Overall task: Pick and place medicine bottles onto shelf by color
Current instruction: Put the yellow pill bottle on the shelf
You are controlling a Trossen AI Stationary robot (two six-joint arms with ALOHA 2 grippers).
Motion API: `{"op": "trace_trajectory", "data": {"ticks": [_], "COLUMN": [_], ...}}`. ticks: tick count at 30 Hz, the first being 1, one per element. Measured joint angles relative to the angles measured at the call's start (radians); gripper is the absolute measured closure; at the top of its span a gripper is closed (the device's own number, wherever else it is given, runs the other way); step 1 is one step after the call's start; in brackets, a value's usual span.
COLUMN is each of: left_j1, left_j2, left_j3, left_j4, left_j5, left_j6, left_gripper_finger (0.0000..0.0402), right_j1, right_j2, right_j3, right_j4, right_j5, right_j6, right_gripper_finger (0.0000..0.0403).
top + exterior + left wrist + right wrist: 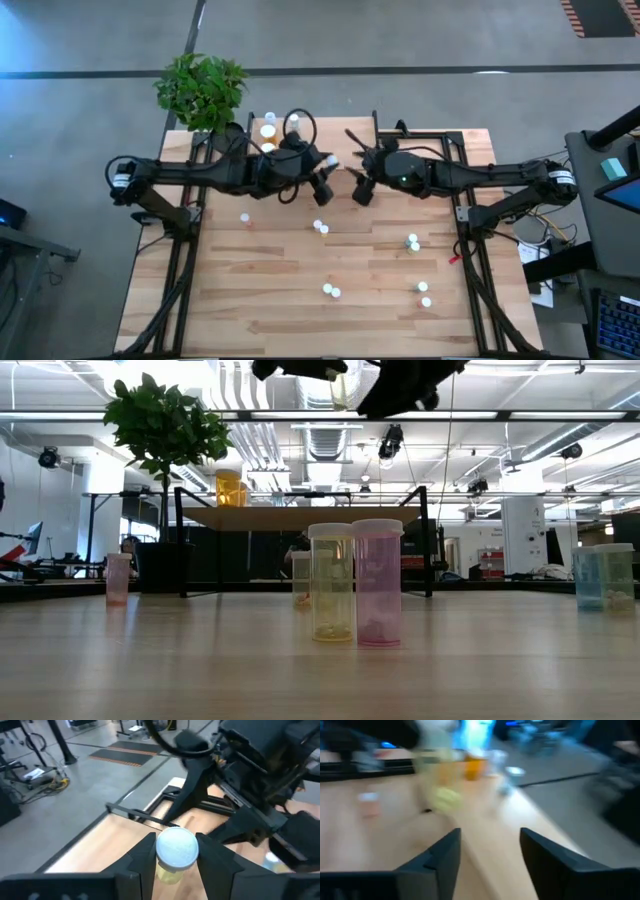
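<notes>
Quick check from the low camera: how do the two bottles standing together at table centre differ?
The yellow-green bottle stands left of the pink bottle and looks slightly shorter, its cap sitting a little lower. Its body is yellow-green; the pink one's is pink. Both stand upright, side by side, translucent with pale caps, and neither is held by a gripper.

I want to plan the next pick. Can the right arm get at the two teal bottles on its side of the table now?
Probably yes. The right gripper is open and holds nothing, and the teal bottles stand in open tabletop on the right arm's side with a yellow-green bottle beside one of them. The left gripper, shut on a yellow-green bottle, is farther away.
</notes>
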Motion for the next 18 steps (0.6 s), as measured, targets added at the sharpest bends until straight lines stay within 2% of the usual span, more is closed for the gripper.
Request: {"op": "trace_trajectory", "data": {"ticks": [3,8,13,18], "left_j1": [0.032,0.127,0.239,0.337], "left_j2": [-0.016,-0.044,-0.045,-0.040], "left_j3": [0.005,0.001,-0.020,-0.073], "left_j4": [-0.023,-0.127,-0.226,-0.232], "left_j5": [-0.001,-0.036,-0.034,0.023], "left_j6": [0.007,0.020,0.021,0.021], "left_gripper_finger": [0.0295,0.0295,0.0295,0.0295], "right_j1": [-0.001,0.000,-0.001,-0.002], "right_j2": [0.000,-0.006,-0.006,-0.006], "right_j3": [0.000,0.000,0.000,0.000], "right_j4": [-0.001,0.000,-0.021,-0.055], "right_j5": [0.092,0.094,0.095,0.095], "right_j6": [-0.001,-0.002,-0.013,-0.003], "right_gripper_finger": [0.0169,0.0127,0.0116,0.0122]}}
